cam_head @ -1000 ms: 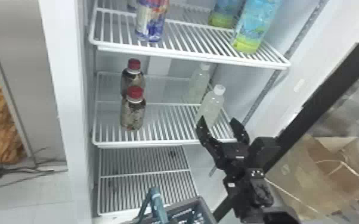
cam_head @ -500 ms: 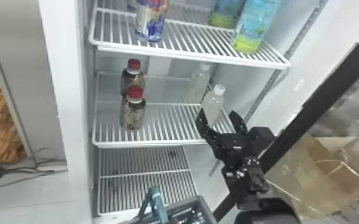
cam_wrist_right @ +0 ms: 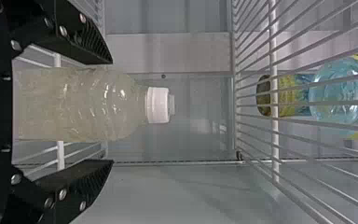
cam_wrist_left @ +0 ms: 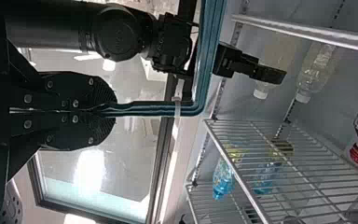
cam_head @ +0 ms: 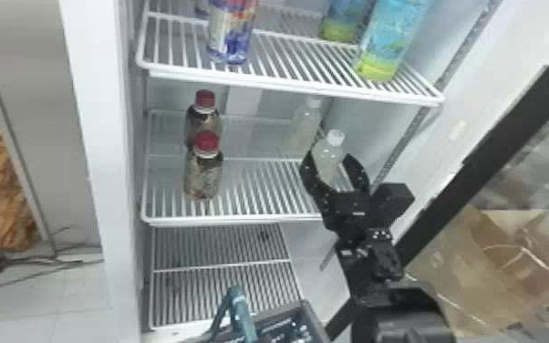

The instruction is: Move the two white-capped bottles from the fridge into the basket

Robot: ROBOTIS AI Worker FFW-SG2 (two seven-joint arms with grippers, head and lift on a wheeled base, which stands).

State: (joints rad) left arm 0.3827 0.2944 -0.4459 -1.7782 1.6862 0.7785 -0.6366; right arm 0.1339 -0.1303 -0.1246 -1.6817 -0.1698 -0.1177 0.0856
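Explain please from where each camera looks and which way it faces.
Head view: on the head, facing forward and down into the fridge; the right arm shows.
Left wrist view: on the left wrist, facing the fridge; left tool shut on basket handle, right arm beyond.
Right wrist view: on the right wrist, facing into the fridge; right tool open around the front white-capped bottle.
Head and right wrist views share this bottle.

White wire shelves in a fridge. On the upper shelf [cam_head: 287, 86], left, a blue, white and red container [cam_head: 232, 34], with another [cam_head: 200, 7] partly hidden behind; right, two blue-and-green bottles [cam_head: 390, 41] [cam_head: 344, 18], one behind the other. On the middle shelf [cam_head: 241, 220], left, two upright red-capped bottles [cam_head: 204, 178] [cam_head: 203, 121], front and back; right, two upright white-capped bottles [cam_head: 328, 159] [cam_head: 305, 125], pale and translucent, one nearer the front. Below is a lower shelf [cam_head: 223, 265].
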